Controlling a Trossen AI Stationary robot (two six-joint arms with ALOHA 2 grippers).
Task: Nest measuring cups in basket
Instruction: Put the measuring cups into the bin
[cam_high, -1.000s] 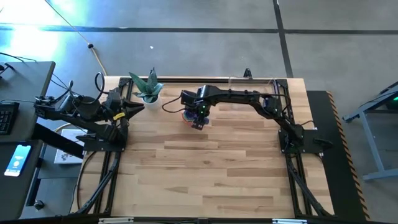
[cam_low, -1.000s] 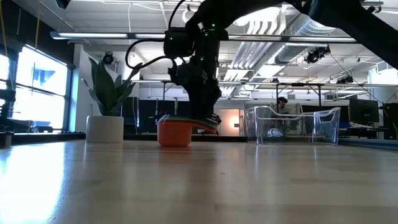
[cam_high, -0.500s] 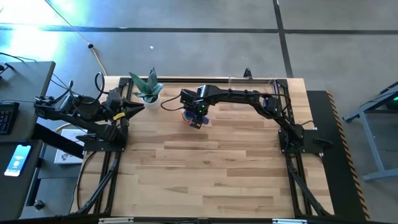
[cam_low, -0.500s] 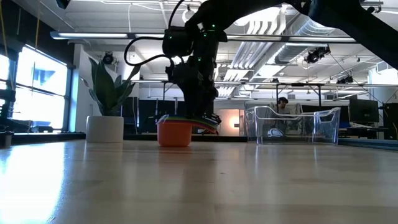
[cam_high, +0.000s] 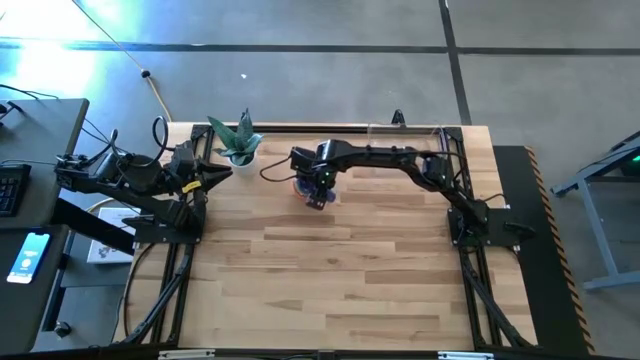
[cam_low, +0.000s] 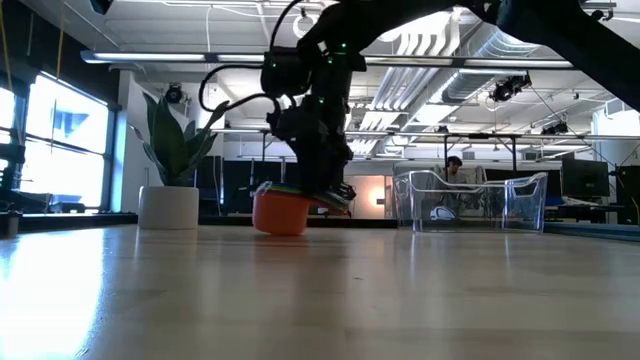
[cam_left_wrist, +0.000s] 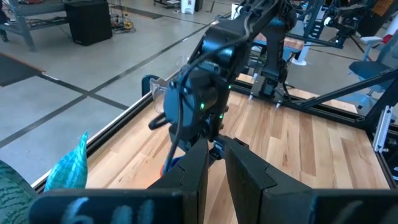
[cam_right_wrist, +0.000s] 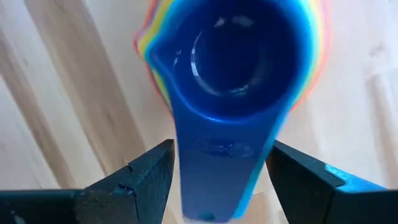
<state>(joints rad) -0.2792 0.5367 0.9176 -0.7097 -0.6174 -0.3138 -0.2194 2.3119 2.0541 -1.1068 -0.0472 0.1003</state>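
Note:
A nested stack of measuring cups (cam_low: 278, 212) sits near the middle of the table's far side, with an orange cup outermost. The right wrist view shows a blue cup (cam_right_wrist: 239, 56) on top, with coloured rims around it. My right gripper (cam_right_wrist: 221, 163) is over the stack (cam_high: 300, 186), part open. The clear basket (cam_low: 470, 200) stands farther right by the far edge. It shows under the right arm in the high view (cam_high: 432, 135). My left gripper (cam_high: 226, 172) waits at the table's far left, part open, holding nothing. My right gripper has the blue cup's flat handle (cam_right_wrist: 221, 149) between its two fingers, one by each long edge, not yet gripping. The fingers (cam_low: 335, 190) come from above and lie across the handle. The stack sits tilted, its base still resting on the table.
A white pot with a green plant (cam_low: 170, 205) stands left of the stack, close to my left gripper (cam_left_wrist: 217, 155). Bare wood fills the near half of the table (cam_high: 330, 280). A person sits in the room behind the basket.
My right gripper has come down slightly. The cup stack has tipped a little on the table; earlier it stood flat.

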